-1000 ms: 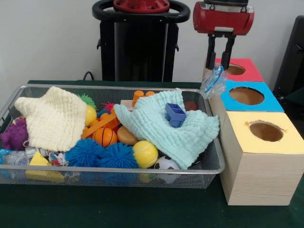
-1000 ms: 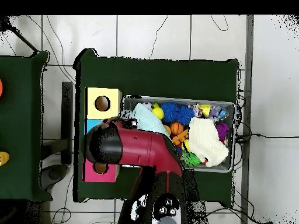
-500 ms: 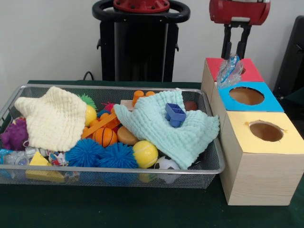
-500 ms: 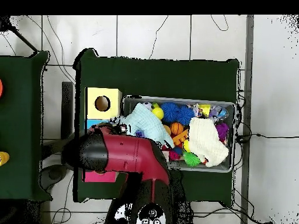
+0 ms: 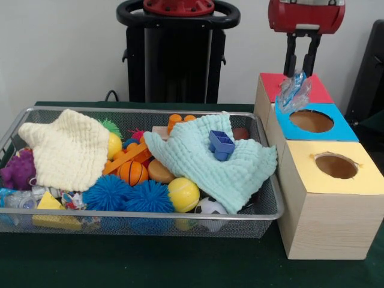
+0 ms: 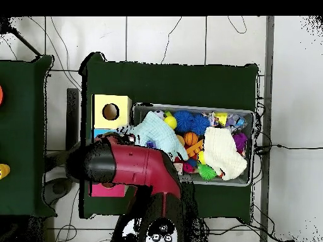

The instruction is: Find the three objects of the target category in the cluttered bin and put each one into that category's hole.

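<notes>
Front view, listing. Tool (image 5: 301, 71): hanging from the red arm above the row of boxes, two black fingers pinching the top of a crinkled clear-blue plastic bag (image 5: 293, 91). Bag: dangling over the seam between the red-topped box (image 5: 318, 89) and the blue-topped box (image 5: 336, 129), lower end reaching the blue top's far-left corner, beside its round hole (image 5: 311, 120) rather than over it. Handling, judged: very light, limp, slippery film; likely swinging and snagging on a hole's rim; gripping best at a bunched fold, as now. Yellow-topped box (image 5: 354, 174): standing nearest the camera, hole open. Wire bin (image 5: 150, 222): sitting left of the boxes on the green counter (image 5: 150, 264), holding a cream cloth (image 5: 69, 150), a mint cloth (image 5: 210, 159) carrying a small blue block (image 5: 221, 144), blue spiky balls (image 5: 129, 195), a yellow ball (image 5: 183, 194), a small basketball (image 5: 132, 173). Room: open air above the yellow-topped box's hole; the bin's right rim nearly touching the boxes.

Overhead view, listing. Red arm (image 6: 129, 165): covering the pink and blue boxes, hiding tool and bag. Yellow box (image 6: 111, 112): showing clear, hole unobstructed. Bin (image 6: 251, 148): lying just beside the box row, bare green counter surrounding both.
</notes>
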Robot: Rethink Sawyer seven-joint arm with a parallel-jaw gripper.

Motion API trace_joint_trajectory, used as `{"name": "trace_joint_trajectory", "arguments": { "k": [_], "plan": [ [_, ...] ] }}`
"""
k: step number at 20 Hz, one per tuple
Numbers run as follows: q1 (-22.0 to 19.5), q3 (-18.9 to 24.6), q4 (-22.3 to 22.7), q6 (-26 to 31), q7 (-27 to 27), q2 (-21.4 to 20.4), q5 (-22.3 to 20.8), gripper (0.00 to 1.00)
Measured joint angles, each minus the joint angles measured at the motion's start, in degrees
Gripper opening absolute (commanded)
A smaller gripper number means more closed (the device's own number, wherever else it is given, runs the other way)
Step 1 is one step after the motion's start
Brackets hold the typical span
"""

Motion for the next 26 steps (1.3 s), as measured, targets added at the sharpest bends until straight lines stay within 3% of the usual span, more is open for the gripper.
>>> {"name": "trace_joint_trajectory", "arguments": {
  "k": [26],
  "plan": [
    [5.26, -3.04, 1.81, 0.0, 0.96, 0.58, 3.3, 0.0]
  ]
}}
